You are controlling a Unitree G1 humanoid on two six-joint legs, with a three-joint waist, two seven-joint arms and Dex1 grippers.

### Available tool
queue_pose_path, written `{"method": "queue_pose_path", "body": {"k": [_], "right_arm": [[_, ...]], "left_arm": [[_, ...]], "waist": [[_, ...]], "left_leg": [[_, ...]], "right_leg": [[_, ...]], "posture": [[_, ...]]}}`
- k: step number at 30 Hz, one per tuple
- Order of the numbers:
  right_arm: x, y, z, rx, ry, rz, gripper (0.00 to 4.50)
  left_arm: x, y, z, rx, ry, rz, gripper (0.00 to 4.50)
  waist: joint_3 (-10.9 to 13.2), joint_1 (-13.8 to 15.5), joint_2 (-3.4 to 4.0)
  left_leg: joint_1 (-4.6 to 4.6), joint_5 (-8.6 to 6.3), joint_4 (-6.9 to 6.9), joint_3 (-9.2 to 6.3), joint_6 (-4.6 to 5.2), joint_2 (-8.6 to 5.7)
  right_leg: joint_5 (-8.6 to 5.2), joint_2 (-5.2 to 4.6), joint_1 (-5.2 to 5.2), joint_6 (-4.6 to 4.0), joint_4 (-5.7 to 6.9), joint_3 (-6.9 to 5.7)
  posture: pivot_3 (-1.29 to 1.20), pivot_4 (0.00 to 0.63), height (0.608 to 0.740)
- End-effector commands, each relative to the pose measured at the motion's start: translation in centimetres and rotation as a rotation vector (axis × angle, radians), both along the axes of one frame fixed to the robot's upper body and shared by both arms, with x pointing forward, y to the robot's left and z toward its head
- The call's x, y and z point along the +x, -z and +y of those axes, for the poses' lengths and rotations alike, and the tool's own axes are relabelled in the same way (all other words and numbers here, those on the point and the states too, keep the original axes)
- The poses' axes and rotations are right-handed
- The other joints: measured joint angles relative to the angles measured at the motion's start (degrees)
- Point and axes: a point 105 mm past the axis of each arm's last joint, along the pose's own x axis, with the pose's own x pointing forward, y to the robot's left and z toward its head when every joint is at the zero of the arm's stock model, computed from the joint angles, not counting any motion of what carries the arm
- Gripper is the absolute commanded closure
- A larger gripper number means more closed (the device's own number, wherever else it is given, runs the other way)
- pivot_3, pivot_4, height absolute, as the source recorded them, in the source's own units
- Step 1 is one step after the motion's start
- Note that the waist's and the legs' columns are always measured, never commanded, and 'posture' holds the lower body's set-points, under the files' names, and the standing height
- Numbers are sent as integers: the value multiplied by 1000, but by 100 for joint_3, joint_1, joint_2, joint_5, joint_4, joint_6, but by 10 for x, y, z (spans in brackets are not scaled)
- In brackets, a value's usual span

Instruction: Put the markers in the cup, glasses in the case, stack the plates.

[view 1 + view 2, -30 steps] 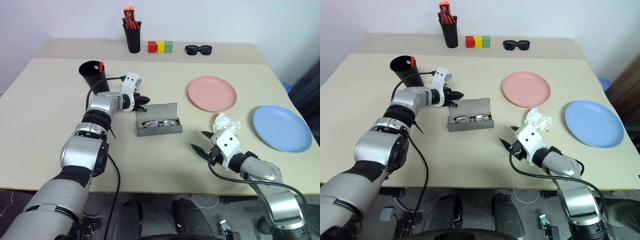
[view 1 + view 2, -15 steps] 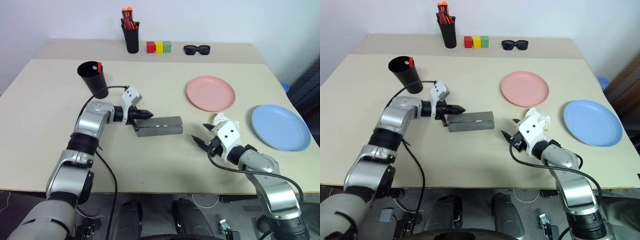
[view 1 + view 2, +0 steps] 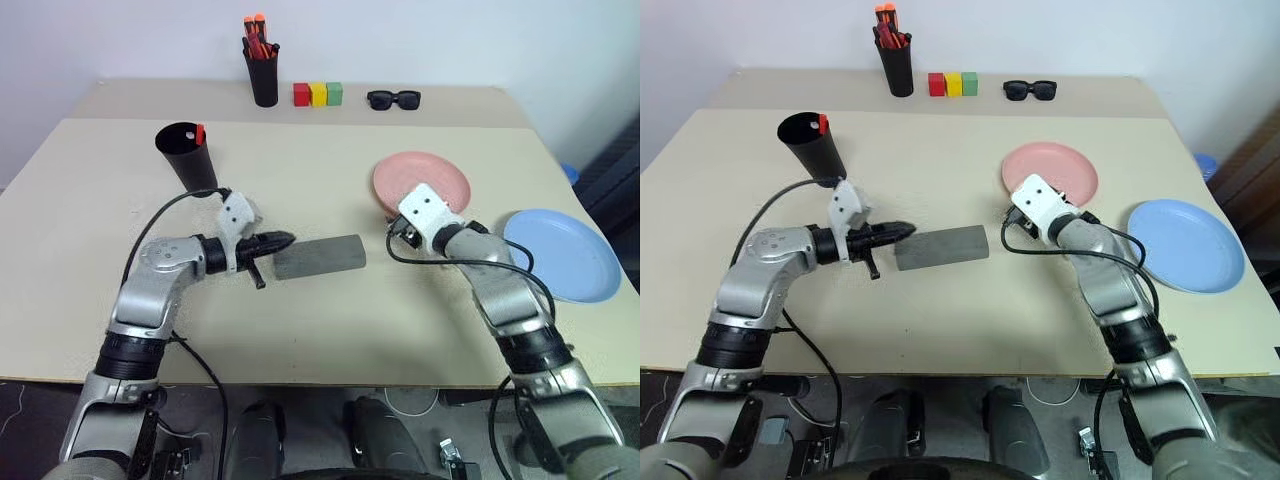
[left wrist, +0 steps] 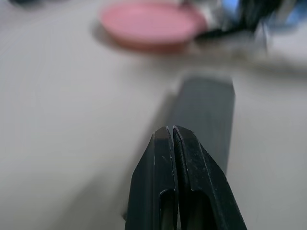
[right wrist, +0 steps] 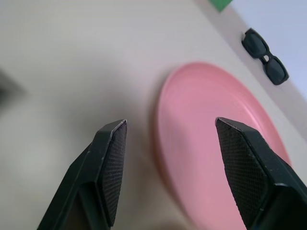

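Observation:
The grey case (image 3: 318, 256) lies shut at the table's middle, so the glasses are hidden. My left gripper (image 3: 289, 238) is shut and empty, its tips just off the case's left end; the left wrist view has the pressed-together fingers (image 4: 165, 143) in front of the case (image 4: 206, 115). My right gripper (image 5: 170, 127) is open and empty, straddling the near-left rim of the pink plate (image 5: 220, 110). To the right lies the blue plate (image 3: 560, 255). The black cup (image 3: 186, 157) stands at the back left, a marker's red cap (image 3: 200, 133) at its rim.
Along the back edge stand a black pen holder (image 3: 264, 75) with orange-capped pens, three coloured blocks (image 3: 319, 94) and dark sunglasses (image 3: 394, 98). The blue plate lies close to the table's right edge.
The case, open a second ago with the glasses inside, is now shut. My left gripper has drawn back from it. My right gripper has moved forward to the pink plate's rim.

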Motion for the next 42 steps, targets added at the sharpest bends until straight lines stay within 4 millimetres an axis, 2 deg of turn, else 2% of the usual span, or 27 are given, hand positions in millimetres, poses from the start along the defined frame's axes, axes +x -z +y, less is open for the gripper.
{"method": "queue_pose_path", "body": {"k": [1,5,8,12,13,16,21,25,29,30,33,37,40,42], "right_arm": [[15,6,-2,-102,7,-27,1507],[27,13,-4,-161,19,-19,1507],[32,13,-3,-214,15,-29,2390],[31,8,7,-213,-16,-58,4403],[31,6,8,-214,-19,-68,4466],[30,-3,8,-229,-14,-116,4466],[14,-47,-1,-206,-30,-251,4466],[-17,-62,-39,-274,1,-262,4466],[-46,-57,-83,-328,105,-189,4466],[-57,-52,-101,-317,165,-152,4466],[-84,-39,-137,-323,281,-73,4466],[-104,-20,-157,-313,343,24,4466],[-109,-16,-158,-298,344,60,3537],[-107,-19,-155,-301,331,50,2531]], "left_arm": [[-15,-20,4,-76,-23,-65,4428],[-25,-18,5,-103,-60,-48,4428],[-33,-19,6,-128,-99,-54,4500],[-35,-19,3,-169,-131,-45,4500],[-34,-18,2,-173,-134,-44,4500],[-32,-18,-1,-183,-136,-43,4500],[-31,-25,-14,-214,-81,-53,4500],[-34,-22,-32,-232,-2,-23,4500],[-33,-16,-42,-227,46,-6,4500],[-31,-16,-45,-229,60,-4,4500],[-26,-16,-51,-235,99,1,4500],[-24,-15,-55,-238,137,10,4500],[-23,-14,-56,-239,144,8,4500],[-23,-13,-56,-242,142,8,4500]], "waist": [[0,-5,0],[0,-22,1],[0,-18,1],[1,-13,2],[1,-14,2],[2,-12,4],[3,24,6],[3,64,6],[2,25,5],[1,20,7],[-1,25,12],[-3,-18,14],[-5,-24,18],[-5,-16,18]], "left_leg": [[0,0,-1,0,0,0],[5,0,2,1,0,1],[10,0,2,0,-1,1],[10,0,1,0,-1,1],[9,0,1,0,-1,1],[9,0,1,0,-1,1],[3,0,0,0,-1,0],[1,0,0,-3,0,-2],[3,-1,0,-2,1,-2],[4,-1,0,-1,1,-2],[10,-1,-2,-3,1,-2],[13,-1,1,0,1,-3],[19,-1,0,1,1,-3],[19,-1,0,0,1,-3]], "right_leg": [[0,0,0,0,0,0],[0,0,4,0,1,1],[1,0,9,-1,1,1],[1,-1,9,-1,1,1],[1,-1,8,-1,2,1],[1,0,8,-1,1,1],[1,-1,4,-1,1,0],[0,-3,6,0,-4,-1],[0,-3,9,0,-10,0],[0,-2,9,-1,-9,1],[0,1,11,0,-6,2],[0,0,12,0,-7,7],[-1,2,13,0,-6,10],[-1,2,14,0,-6,10]], "posture": [[0,150,722],[0,150,722],[0,150,722],[0,150,722],[0,150,722],[0,150,722],[0,150,722],[0,150,722],[0,150,722],[0,150,722],[0,150,722],[0,150,722],[0,150,722],[0,150,722]]}}
